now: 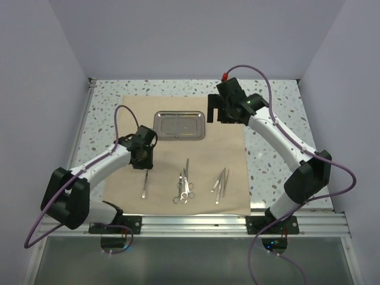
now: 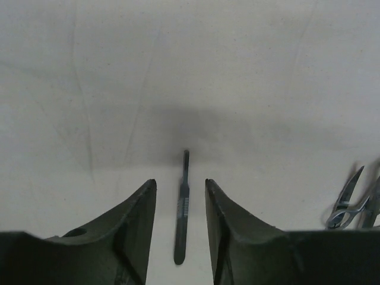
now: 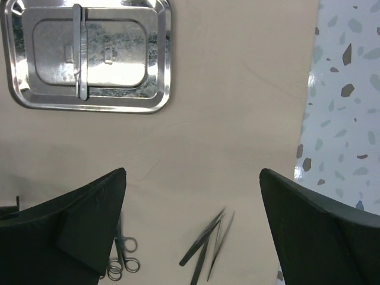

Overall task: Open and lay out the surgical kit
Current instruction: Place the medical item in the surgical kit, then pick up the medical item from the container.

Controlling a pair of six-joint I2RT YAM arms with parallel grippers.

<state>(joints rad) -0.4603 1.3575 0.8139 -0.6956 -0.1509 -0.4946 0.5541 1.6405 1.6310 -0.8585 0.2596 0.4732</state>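
The surgical kit's tan cloth [image 1: 178, 160] lies spread flat. On its far part sits a shiny steel tray [image 1: 199, 126] with two slim instruments [image 3: 78, 50] inside. On the near part lie a slim handle-like tool [image 1: 145, 184], ring-handled scissors [image 1: 184, 189] and tweezers [image 1: 220, 183]. My left gripper [image 1: 144, 161] hovers just above the slim tool [image 2: 182, 208], jaws a little apart, the tool lying free on the cloth between them. My right gripper [image 1: 214, 111] hangs wide open beside the tray's right end, holding nothing. The tweezers [image 3: 208, 249] and scissors [image 3: 122, 261] show below it.
Speckled terrazzo tabletop [image 1: 273, 148] surrounds the cloth. Grey walls stand at the left, back and right. A metal rail [image 1: 196, 222] with both arm bases runs along the near edge.
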